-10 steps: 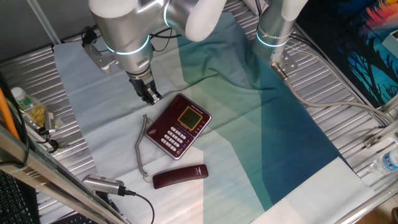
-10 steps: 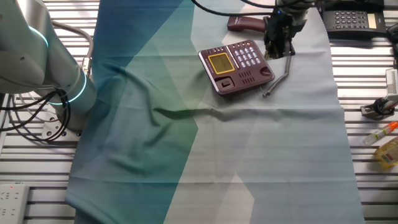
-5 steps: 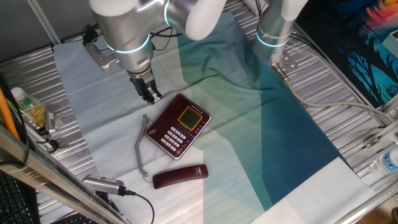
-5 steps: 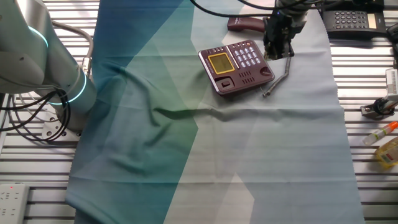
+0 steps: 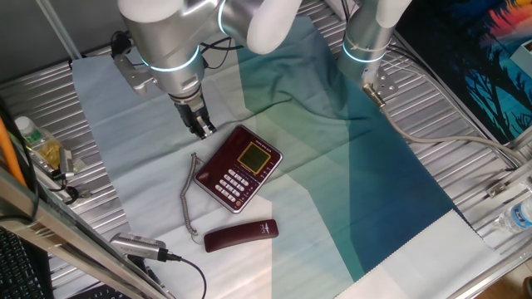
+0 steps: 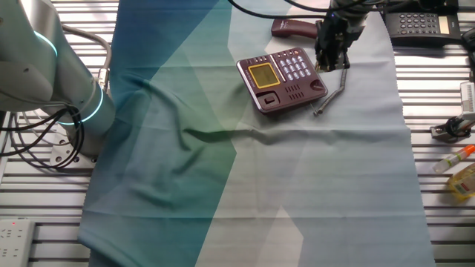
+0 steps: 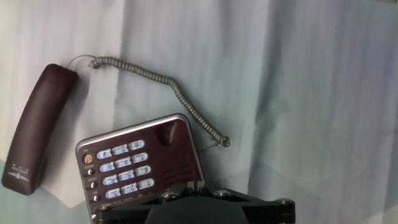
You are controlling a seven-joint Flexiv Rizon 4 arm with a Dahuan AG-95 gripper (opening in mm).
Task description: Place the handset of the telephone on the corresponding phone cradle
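Observation:
The telephone (image 5: 238, 166) lies on the cloth, display and white buttons up; it also shows in the other fixed view (image 6: 282, 78) and the hand view (image 7: 140, 165). Its phone cradle (image 5: 218, 156) is the strip on the side nearest my gripper and holds nothing (image 7: 180, 155). The handset (image 5: 241, 235) lies flat on the cloth apart from the base, beyond the keypad end (image 6: 293, 28) (image 7: 37, 127). The grey coiled cord (image 5: 189, 195) runs between them. My gripper (image 5: 202, 129) hovers just off the cradle-side corner, its fingers closed together and empty (image 6: 330, 63) (image 7: 196, 186).
A teal and white cloth (image 5: 349, 166) covers the slatted metal table. A black desk phone (image 6: 423, 22) sits past the cloth edge. Bottles stand at the table sides (image 5: 37, 141) (image 6: 460, 178). A silver tool with a cable (image 5: 141, 247) lies near the handset.

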